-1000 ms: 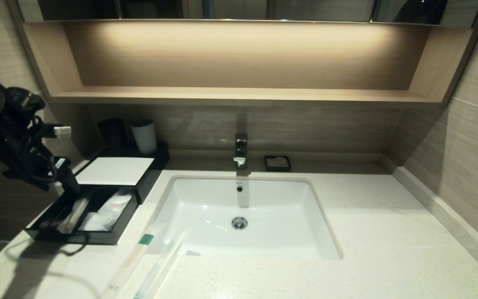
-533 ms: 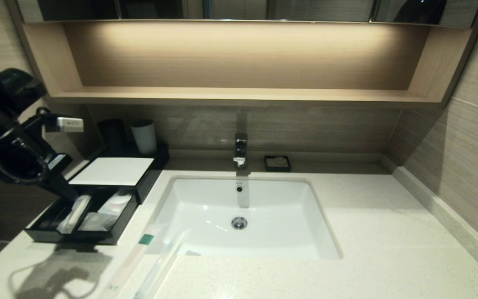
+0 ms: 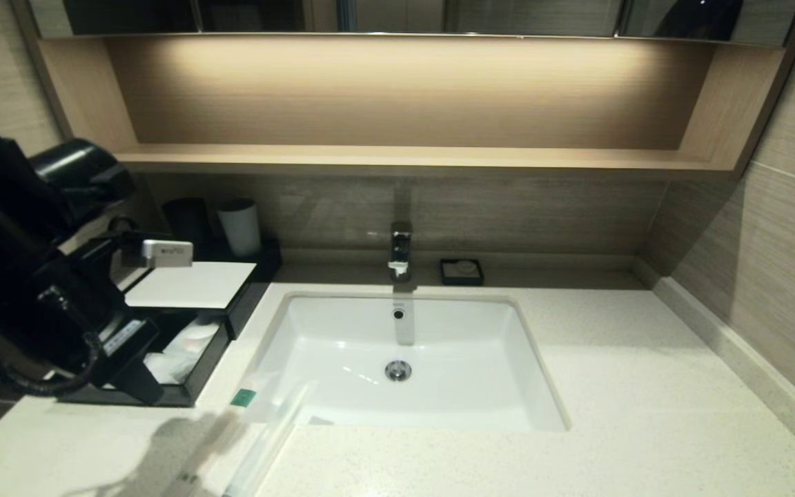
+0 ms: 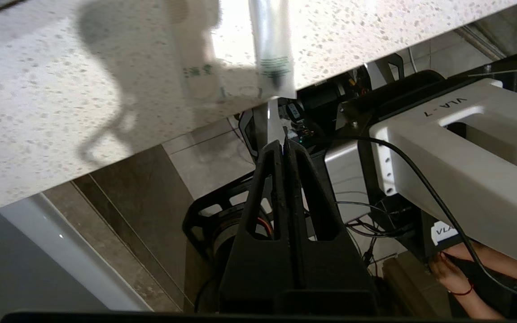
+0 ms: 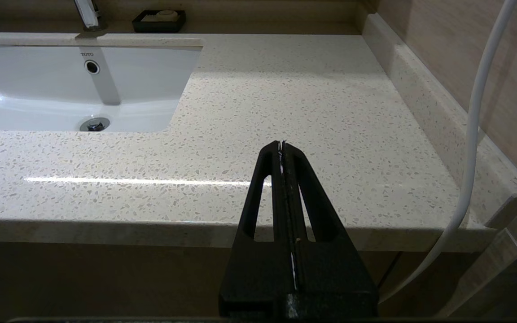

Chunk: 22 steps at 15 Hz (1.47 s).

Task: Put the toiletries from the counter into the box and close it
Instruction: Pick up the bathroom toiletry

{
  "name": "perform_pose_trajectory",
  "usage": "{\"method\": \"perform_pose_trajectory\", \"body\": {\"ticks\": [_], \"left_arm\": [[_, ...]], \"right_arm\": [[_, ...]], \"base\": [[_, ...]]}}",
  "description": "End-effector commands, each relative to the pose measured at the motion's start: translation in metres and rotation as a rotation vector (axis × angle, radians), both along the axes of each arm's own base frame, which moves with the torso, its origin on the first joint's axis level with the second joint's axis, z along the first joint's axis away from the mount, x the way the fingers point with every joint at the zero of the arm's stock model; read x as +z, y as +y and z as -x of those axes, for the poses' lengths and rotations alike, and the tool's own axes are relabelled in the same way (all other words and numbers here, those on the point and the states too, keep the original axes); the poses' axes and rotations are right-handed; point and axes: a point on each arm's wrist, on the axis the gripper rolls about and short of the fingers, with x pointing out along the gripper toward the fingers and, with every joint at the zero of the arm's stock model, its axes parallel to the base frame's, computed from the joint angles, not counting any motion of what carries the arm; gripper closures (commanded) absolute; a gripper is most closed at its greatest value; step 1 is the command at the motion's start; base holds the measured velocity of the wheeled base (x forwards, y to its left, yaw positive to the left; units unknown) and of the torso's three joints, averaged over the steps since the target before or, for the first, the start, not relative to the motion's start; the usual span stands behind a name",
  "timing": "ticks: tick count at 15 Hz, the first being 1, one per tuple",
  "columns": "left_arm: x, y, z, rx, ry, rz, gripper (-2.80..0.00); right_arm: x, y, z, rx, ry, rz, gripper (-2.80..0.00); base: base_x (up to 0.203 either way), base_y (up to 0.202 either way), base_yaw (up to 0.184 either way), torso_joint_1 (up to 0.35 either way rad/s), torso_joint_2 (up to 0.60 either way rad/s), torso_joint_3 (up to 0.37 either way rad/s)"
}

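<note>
black left gripper (image 4: 283,146), fingers pressed together and empty, hangs past the counter (image 4: 61,89) edge near two wrapped toiletries (image 4: 269,49); right gripper (image 5: 282,146) parked, closed.

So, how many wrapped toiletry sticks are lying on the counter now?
2 visible: one green-labelled stick near the sink's front-left corner, another stick just beside it, toward the sink. The left arm hides part of the open box, so more may be hidden.

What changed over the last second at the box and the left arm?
The left gripper left the open drawer of the box, shut empty, and swung toward the counter's near edge, leaving one wrapped stick inside. Two wrapped toiletries stay by the sink; the right gripper stays parked.
</note>
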Motion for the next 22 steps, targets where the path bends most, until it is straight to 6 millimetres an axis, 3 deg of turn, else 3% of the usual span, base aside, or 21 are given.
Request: {"method": "perform_pose_trajectory", "body": {"ticks": [1, 5, 10, 15, 22], "left_arm": [[-0.011, -0.017, 0.024, -0.035, 0.014, -0.007, 0.00], [-0.041, -0.045, 0.039, -0.003, 0.022, -0.068, 0.00], [-0.061, -0.057, 0.038, 0.071, 0.070, -0.087, 0.00], [-0.078, -0.068, 0.041, 0.033, 0.078, -0.096, 0.00], [-0.078, -0.071, 0.045, -0.002, 0.091, -0.115, 0.00]], "right_arm": [[0.000, 0.000, 0.000, 0.000, 0.001, 0.000, 0.00], [0.000, 0.000, 0.000, 0.000, 0.000, 0.000, 0.00], [0.000, 0.000, 0.000, 0.000, 0.001, 0.000, 0.00], [0.000, 0.000, 0.000, 0.000, 0.002, 0.000, 0.00], [0.000, 0.000, 0.000, 0.000, 0.002, 0.000, 0.00]], "base": [[0.000, 0.000, 0.000, 0.000, 0.00, 0.000], [0.000, 0.000, 0.000, 0.000, 0.00, 0.000], [0.000, 0.000, 0.000, 0.000, 0.00, 0.000], [0.000, 0.000, 0.000, 0.000, 0.00, 0.000], [0.000, 0.000, 0.000, 0.000, 0.00, 0.000]]}}
